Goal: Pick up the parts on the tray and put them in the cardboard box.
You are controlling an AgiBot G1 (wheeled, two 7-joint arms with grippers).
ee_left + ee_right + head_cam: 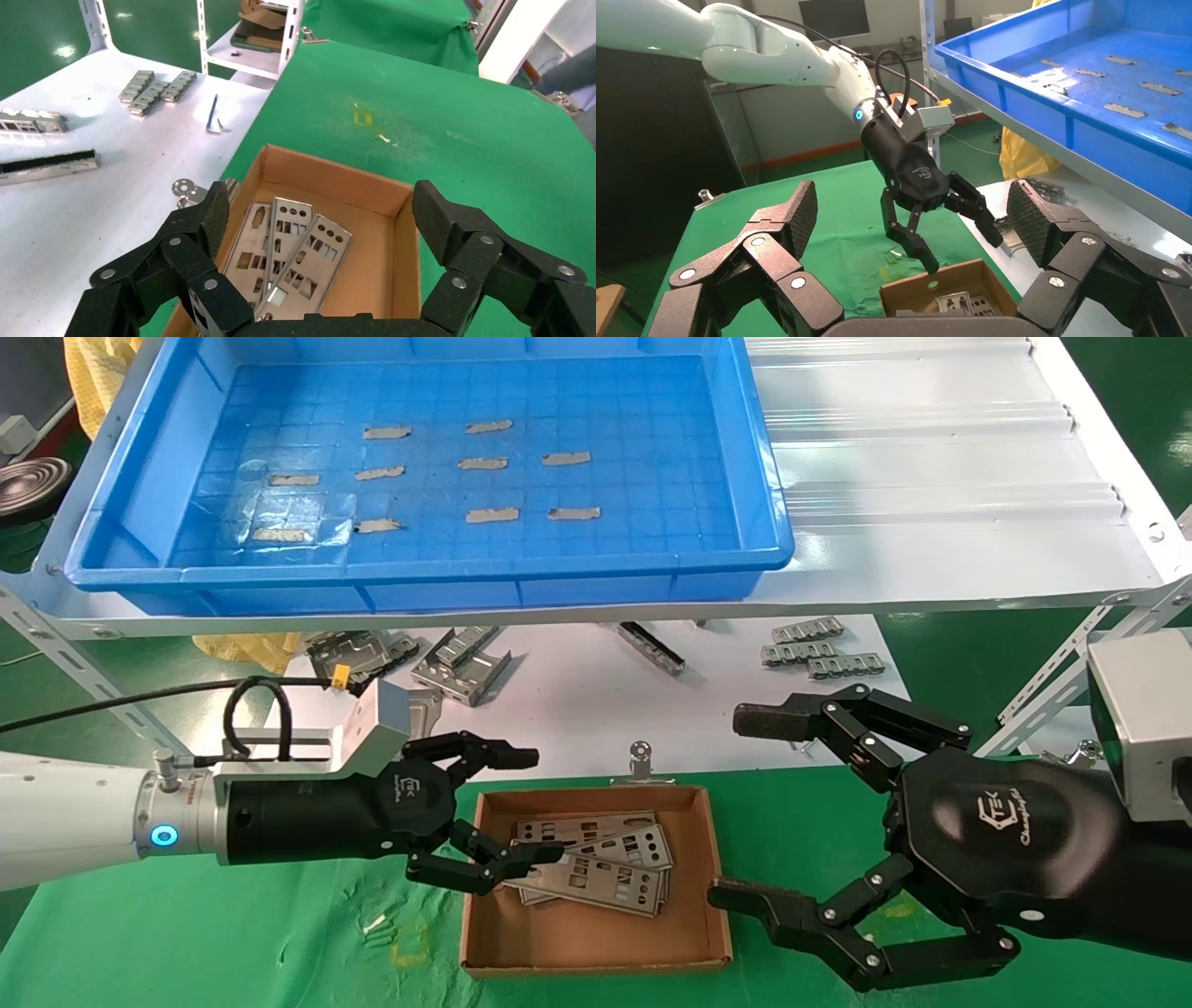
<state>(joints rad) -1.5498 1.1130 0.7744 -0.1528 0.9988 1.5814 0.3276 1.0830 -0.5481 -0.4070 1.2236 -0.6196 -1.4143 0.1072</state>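
Observation:
The blue tray (419, 575) sits on the upper shelf, and its floor shows only grey tape strips (484, 463). Below it, the cardboard box (596, 943) rests on green cloth and holds three silver parts (605, 868) stacked at angles. My left gripper (535, 805) is open over the box's left side, with nothing between its fingers. In the left wrist view the left gripper (323, 210) frames the parts (295, 253) lying in the box (330, 175). My right gripper (736, 808) is open and empty, just right of the box. In the right wrist view the right gripper (912, 210) faces the box (919, 288).
Bent grey brackets (461, 658) and small metal pieces (819, 649) lie on the white table under the white corrugated shelf (931, 477). A metal clip (640, 756) stands just behind the box. Green cloth (233, 933) covers the near table.

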